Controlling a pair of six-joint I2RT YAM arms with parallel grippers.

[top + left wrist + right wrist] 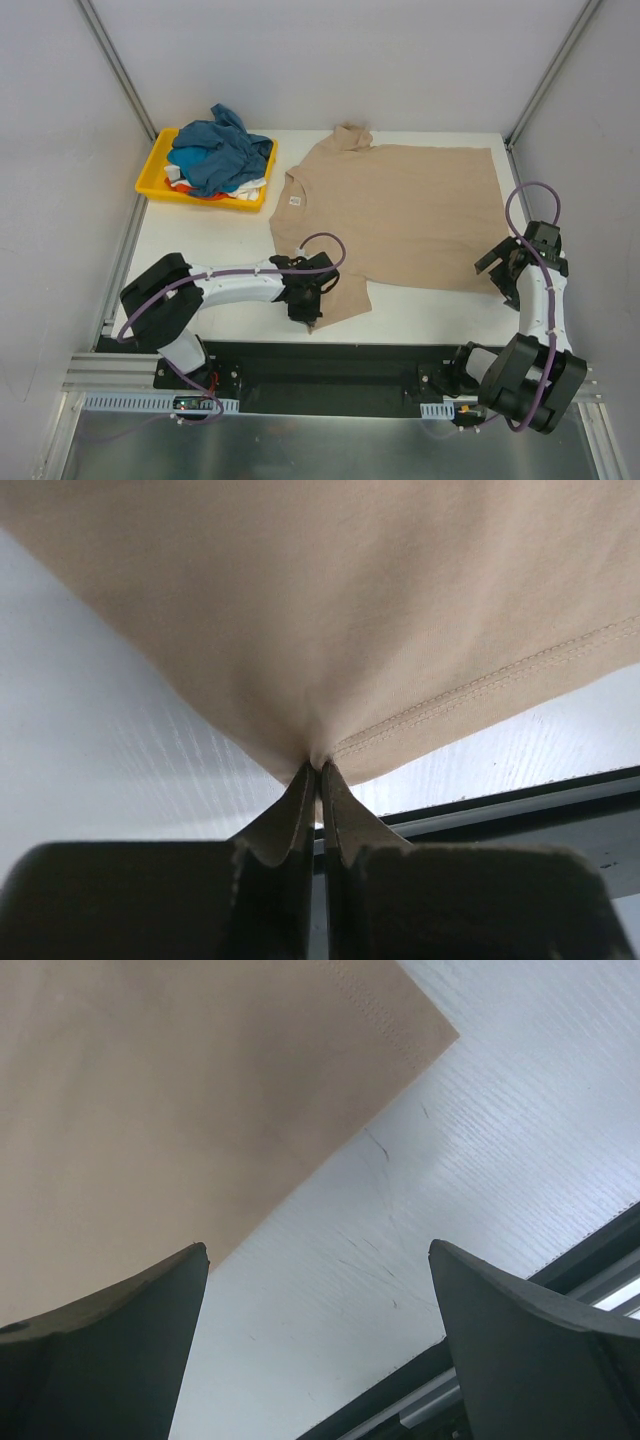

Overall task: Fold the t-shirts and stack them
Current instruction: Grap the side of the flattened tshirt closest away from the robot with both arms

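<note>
A large beige-tan t-shirt (410, 210) lies spread flat on the white table, neck and white label toward the left. My left gripper (308, 315) is shut on the shirt's near sleeve at its hem; in the left wrist view the cloth (330, 630) bunches into the pinched fingertips of the left gripper (320, 770). My right gripper (503, 268) stands open just off the shirt's near right corner (400, 1010), over bare table, with nothing between its fingers (140, 1310). A teal-blue t-shirt (215, 150) is heaped with white and orange-red ones in the tray.
A shallow yellow tray (150, 180) sits at the back left corner of the table. The table's near edge and a black rail (330, 365) run just on the near side of both grippers. Grey walls and metal posts close in the sides.
</note>
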